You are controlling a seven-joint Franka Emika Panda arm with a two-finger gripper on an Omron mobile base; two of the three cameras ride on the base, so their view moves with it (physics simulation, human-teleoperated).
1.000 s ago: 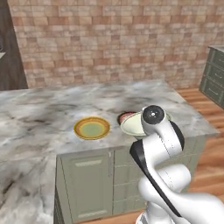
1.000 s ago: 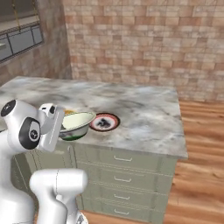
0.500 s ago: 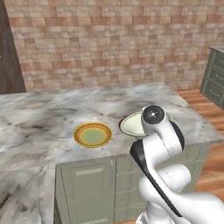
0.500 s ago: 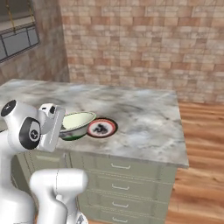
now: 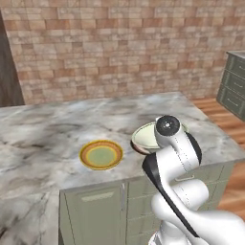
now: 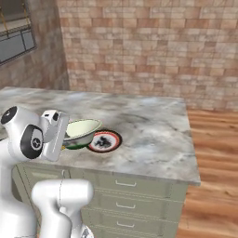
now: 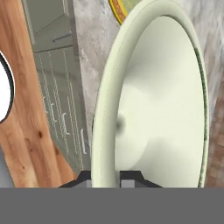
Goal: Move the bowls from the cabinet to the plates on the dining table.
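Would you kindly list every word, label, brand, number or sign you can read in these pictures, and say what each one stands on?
None: no readable text shows anywhere.
The cream bowl held in the gripper is plain.
The orange plate carries only coloured rings.
The red-rimmed plate has a dark mark at its centre, too blurred to read as text.
The marble table and brick wall bear no lettering.

worktop [image 5: 57, 129]: plate [image 5: 101, 154] at 9 o'clock of bowl [image 5: 149, 135] | second plate [image 6: 105, 141] under bowl's 3 o'clock edge | bowl rim between fingers [image 7: 127, 176]

one bowl [image 6: 82, 130], two plates [image 5: 101, 155] [image 6: 105, 141]
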